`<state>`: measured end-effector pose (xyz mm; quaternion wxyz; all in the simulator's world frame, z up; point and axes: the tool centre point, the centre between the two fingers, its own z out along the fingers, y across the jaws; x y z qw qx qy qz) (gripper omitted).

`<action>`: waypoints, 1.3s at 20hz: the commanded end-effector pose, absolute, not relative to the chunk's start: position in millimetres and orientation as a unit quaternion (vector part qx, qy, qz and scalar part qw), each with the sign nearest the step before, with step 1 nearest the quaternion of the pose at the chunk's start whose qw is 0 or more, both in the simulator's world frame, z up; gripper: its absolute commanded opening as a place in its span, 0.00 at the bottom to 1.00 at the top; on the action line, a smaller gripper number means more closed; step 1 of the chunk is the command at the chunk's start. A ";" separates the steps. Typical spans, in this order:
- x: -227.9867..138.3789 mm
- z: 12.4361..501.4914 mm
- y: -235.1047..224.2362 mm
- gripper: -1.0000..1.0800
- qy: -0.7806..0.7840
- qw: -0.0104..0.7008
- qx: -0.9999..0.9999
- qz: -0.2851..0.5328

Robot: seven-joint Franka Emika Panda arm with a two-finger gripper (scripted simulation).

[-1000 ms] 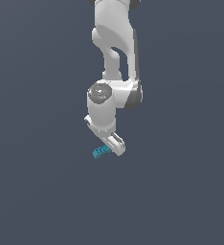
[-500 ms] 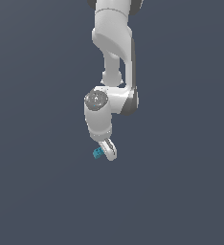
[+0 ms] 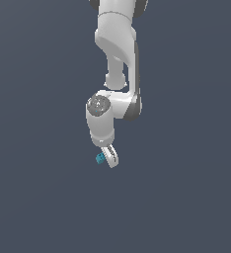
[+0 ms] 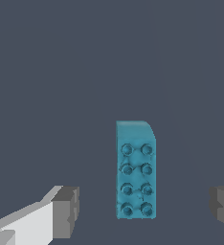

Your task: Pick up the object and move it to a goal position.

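Observation:
The object (image 4: 135,170) is a small teal-blue oblong block with two rows of studs on top, lying flat on the dark grey floor. In the wrist view it sits between my two grey fingertip pads (image 4: 66,210), with clear gaps on both sides. My gripper (image 4: 145,210) is open and touches nothing. In the exterior view the white arm reaches straight down, and the gripper (image 3: 107,157) hangs just over the object (image 3: 99,158), which peeks out on the exterior view's left of the fingers.
A plain dark grey floor (image 3: 186,197) surrounds the arm on all sides. No other objects, containers or goal marker show in either view.
The hand has turned about its vertical axis, so its fingers now look narrower in the exterior view. The block has stayed in about the same spot under it.

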<state>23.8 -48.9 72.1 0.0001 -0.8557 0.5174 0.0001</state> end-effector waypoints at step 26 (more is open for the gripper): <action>23.7 22.1 -49.0 0.00 0.519 0.000 -0.854 0.000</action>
